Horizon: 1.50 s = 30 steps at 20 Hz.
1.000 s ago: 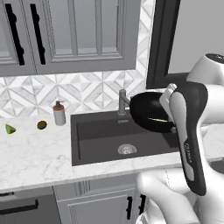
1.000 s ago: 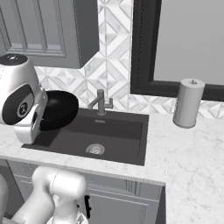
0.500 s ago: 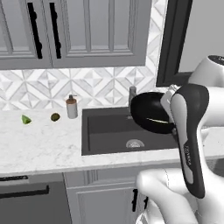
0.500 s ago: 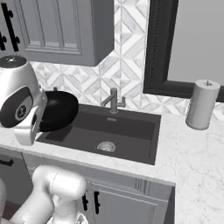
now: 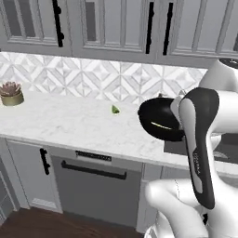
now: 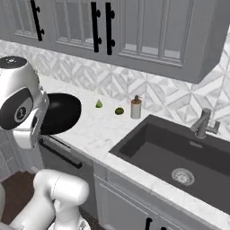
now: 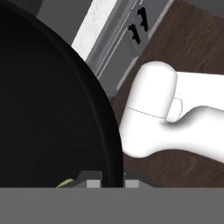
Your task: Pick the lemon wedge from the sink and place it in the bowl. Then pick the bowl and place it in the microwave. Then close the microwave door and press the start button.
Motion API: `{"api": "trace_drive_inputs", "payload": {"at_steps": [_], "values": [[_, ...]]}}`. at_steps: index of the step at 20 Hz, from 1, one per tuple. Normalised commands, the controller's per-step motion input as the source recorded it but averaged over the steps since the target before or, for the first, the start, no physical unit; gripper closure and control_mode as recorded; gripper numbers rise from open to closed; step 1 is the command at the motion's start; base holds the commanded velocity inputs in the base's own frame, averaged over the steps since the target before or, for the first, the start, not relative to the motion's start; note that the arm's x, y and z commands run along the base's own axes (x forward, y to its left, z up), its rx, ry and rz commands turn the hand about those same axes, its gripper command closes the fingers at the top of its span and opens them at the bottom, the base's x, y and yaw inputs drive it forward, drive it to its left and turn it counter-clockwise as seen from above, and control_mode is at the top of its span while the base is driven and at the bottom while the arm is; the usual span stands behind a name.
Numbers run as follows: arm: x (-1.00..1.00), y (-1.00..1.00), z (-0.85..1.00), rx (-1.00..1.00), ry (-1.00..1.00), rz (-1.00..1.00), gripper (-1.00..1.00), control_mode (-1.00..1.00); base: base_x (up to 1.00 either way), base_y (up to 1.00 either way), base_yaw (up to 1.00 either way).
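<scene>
The gripper (image 7: 106,178) is clenched on the rim of the bowl (image 7: 48,118) at the bottom of the hand view, one finger on each side of the rim — a sliver of the lemon wedge (image 7: 65,183) shows inside the bowl at lower left. In the left base view the bowl is held up at centre right, tilted, above the worktop (image 5: 69,125) edge. In the right base view, the sink (image 6: 179,155) lies at right — a green wedge (image 6: 99,104), an olive-brown fruit (image 6: 119,111) and a small bottle (image 6: 135,108) stand on the worktop near centre.
</scene>
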Motion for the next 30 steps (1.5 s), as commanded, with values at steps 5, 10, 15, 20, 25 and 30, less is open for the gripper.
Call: {"api": "trace_drive_inputs", "payload": {"at_steps": [5,10,15,20,25,30], "values": [[0.00,0.00,0.00,0.00,0.00,0.00,1.00,1.00,0.00,0.59,0.78],[0.00,0.00,0.00,0.00,0.00,0.00,1.00,1.00,0.01,0.28,0.86],[0.00,0.00,0.00,0.00,0.00,0.00,1.00,1.00,0.04,0.12,0.88],[0.00,0.00,0.00,0.00,0.00,0.00,1.00,1.00,0.02,0.05,0.94],[0.00,0.00,0.00,0.00,0.00,0.00,1.00,1.00,0.00,0.00,1.00],[0.00,0.00,0.00,0.00,0.00,0.00,1.00,1.00,0.02,0.00,1.00]]}}
